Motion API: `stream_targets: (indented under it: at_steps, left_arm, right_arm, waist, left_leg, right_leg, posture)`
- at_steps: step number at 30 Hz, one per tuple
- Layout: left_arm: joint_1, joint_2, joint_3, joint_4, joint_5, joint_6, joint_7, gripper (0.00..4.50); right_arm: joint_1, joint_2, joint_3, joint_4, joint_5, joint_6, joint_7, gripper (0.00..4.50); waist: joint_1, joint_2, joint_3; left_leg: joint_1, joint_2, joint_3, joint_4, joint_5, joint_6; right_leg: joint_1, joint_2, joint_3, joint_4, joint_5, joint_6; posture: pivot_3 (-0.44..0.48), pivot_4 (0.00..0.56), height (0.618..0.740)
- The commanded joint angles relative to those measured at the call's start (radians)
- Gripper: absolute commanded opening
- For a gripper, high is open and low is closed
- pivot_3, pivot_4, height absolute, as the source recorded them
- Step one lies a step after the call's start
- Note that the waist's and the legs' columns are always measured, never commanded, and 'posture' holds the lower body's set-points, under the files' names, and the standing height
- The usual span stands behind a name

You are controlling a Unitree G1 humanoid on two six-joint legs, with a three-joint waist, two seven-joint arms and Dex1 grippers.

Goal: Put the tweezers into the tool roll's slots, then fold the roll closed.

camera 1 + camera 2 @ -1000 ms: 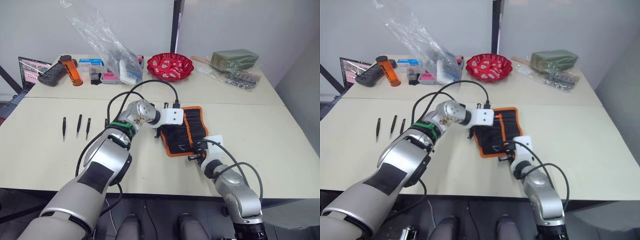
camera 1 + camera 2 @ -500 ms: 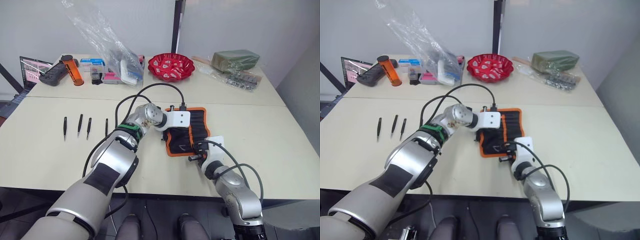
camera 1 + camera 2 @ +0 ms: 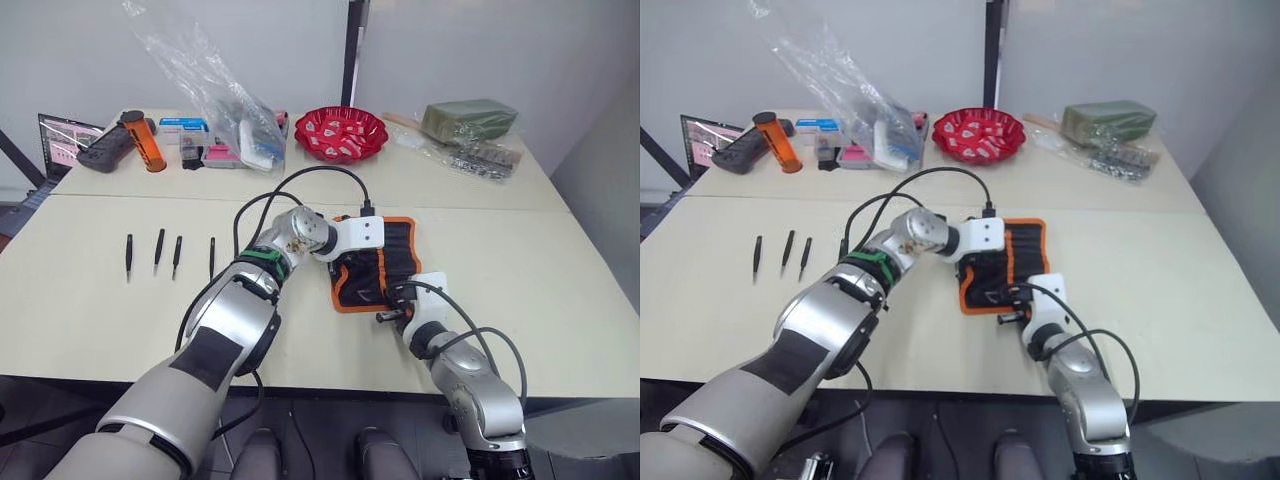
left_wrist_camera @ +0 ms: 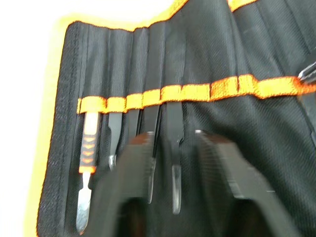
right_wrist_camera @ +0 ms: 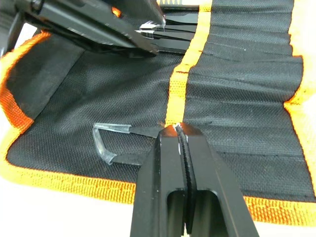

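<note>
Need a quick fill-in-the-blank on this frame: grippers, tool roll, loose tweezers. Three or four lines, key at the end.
1. The tool roll lies open on the table, its edge binding coloured ____.
2. Loose tweezers lying in a row on the table to the robot's left of the roll number ____.
3. The right gripper has its fingers ____, at the roll's orange strip.
4. The left gripper hangs over the slots with its fingers ____.

Missing words: orange; four; shut; open
</note>
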Motion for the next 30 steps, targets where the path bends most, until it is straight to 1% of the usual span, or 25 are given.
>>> stream_targets:
  at_steps: [1,4,6,10,16,19,24,27,30]
  left_arm:
    - [-0.031,0.049,0.033,-0.022,-0.035,0.013,-0.031,2.99]
    - [-0.027,0.105,0.054,-0.028,-0.052,0.013,-0.056,4.0]
    - [-0.023,0.142,0.067,-0.03,-0.062,0.017,-0.058,4.49]
    - [-0.027,0.215,0.127,-0.035,-0.11,0.047,-0.055,4.49]
    - [-0.015,0.297,0.259,-0.058,-0.252,0.137,-0.163,4.49]
    - [0.017,0.34,0.303,-0.085,-0.3,0.173,-0.188,4.49]
    - [0.095,0.39,0.334,-0.153,-0.354,0.234,-0.226,4.49]
    - [0.183,0.425,0.356,-0.261,-0.414,0.294,-0.297,4.49]
    - [0.306,0.461,0.384,-0.45,-0.495,0.376,-0.37,4.49]
  right_arm:
    - [0.049,-0.017,0.022,0.116,-0.008,0.058,0.01,0.0]
    - [0.04,-0.024,0.02,0.126,-0.009,0.056,0.02,0.0]
    - [0.035,-0.028,0.021,0.133,-0.011,0.054,0.027,0.0]
    - [0.02,-0.04,0.016,0.145,-0.011,0.052,0.041,0.0]
    - [-0.002,-0.068,0.0,0.14,-0.017,0.045,0.053,0.0]
    - [-0.009,-0.086,-0.012,0.081,-0.007,0.082,0.053,0.0]
    - [-0.012,-0.126,-0.034,-0.077,0.022,0.189,0.054,0.0]
    - [-0.024,-0.167,-0.073,-0.176,0.049,0.268,0.058,0.0]
    - [-0.043,-0.197,-0.099,-0.231,0.076,0.329,0.066,0.0]
  waist:
    - [-0.001,0.0,0.0]
    - [-0.002,0.0,0.0]
    - [-0.002,0.0,0.0]
    - [-0.003,0.0,0.0]
    - [-0.004,0.0,0.0]
    - [-0.005,0.0,0.0]
    - [0.002,0.0,0.0]
    - [0.005,0.001,0.0]
    - [0.001,0.001,0.0]
  left_leg:
    - [0.0,0.0,0.0,0.0,0.0,0.0]
    - [0.0,0.0,0.0,0.0,0.0,0.0]
    - [0.001,0.0,0.0,0.0,0.0,0.0]
    - [0.001,0.0,0.0,0.0,0.0,0.0]
    - [0.001,0.0,0.0,0.0,0.0,-0.001]
    - [0.001,0.0,0.0,0.001,0.001,-0.001]
    - [0.001,0.0,-0.001,0.001,0.001,-0.001]
    - [-0.002,0.0,-0.002,0.001,0.0,-0.001]
    - [-0.004,0.0,-0.004,0.0,0.001,-0.001]
  right_leg:
    - [0.0,0.0,0.0,0.0,0.0,0.0]
    - [0.0,0.0,0.0,0.0,0.0,0.0]
    - [0.0,0.0,0.0,0.001,0.0,0.0]
    - [0.0,0.0,0.0,0.001,0.0,0.0]
    - [0.0,0.0,0.0,0.001,0.0,0.0]
    - [0.0,0.0,0.0,0.002,0.0,0.0]
    - [0.0,0.0,0.0,0.003,0.0,-0.001]
    - [-0.001,0.0,-0.001,0.003,0.001,-0.001]
    - [-0.003,0.0,-0.003,0.003,0.001,-0.002]
  posture:
    - [0.0,0.15,0.735]
    - [0.0,0.15,0.735]
    - [0.0,0.15,0.735]
    - [0.0,0.15,0.735]
    - [0.0,0.15,0.735]
    - [0.0,0.15,0.735]
    - [0.0,0.15,0.735]
    - [0.0,0.15,0.735]
    - [0.0,0.15,0.735]
